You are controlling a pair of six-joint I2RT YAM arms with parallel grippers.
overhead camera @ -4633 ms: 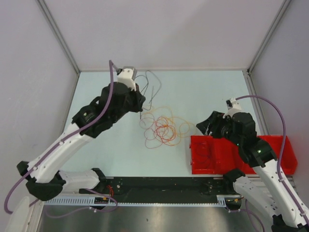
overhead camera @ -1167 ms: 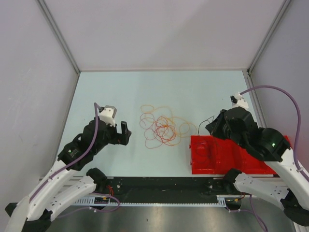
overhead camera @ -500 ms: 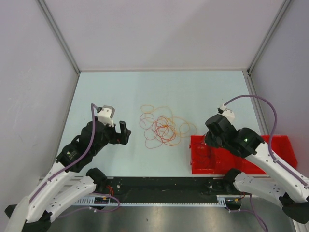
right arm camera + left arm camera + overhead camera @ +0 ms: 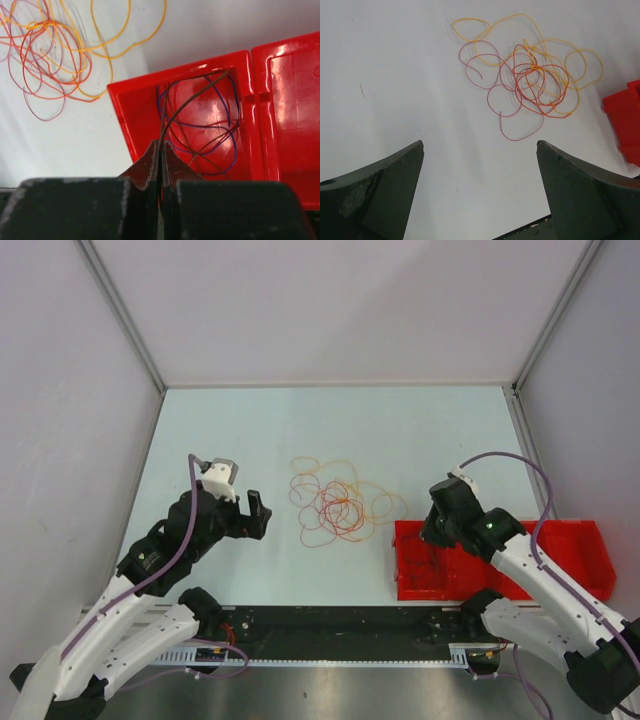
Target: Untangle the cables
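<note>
The cables (image 4: 340, 505) lie as a loose tangle of thin orange, red, yellow and purplish loops at mid-table, also in the left wrist view (image 4: 530, 80) and at the top left of the right wrist view (image 4: 50, 50). My left gripper (image 4: 255, 515) hovers left of the tangle. It is open (image 4: 480, 144) with only bare table between its fingers. My right gripper (image 4: 161, 142) is shut on a thin dark cable (image 4: 186, 103) that curves up across the left compartment of a red bin (image 4: 122, 120). Dark and blue wire loops (image 4: 220, 125) lie inside that compartment.
The red bin (image 4: 570, 560) sits at the near right, with my right arm (image 4: 460, 515) over its left end. Its flat right half (image 4: 295, 125) holds nothing. Grey walls enclose the table on three sides. A black rail (image 4: 330, 630) runs along the near edge.
My right gripper has moved lower with the dark cable, and now stands over the bin's left compartment. My left arm, earlier at the far side, has drawn back and now holds still.
</note>
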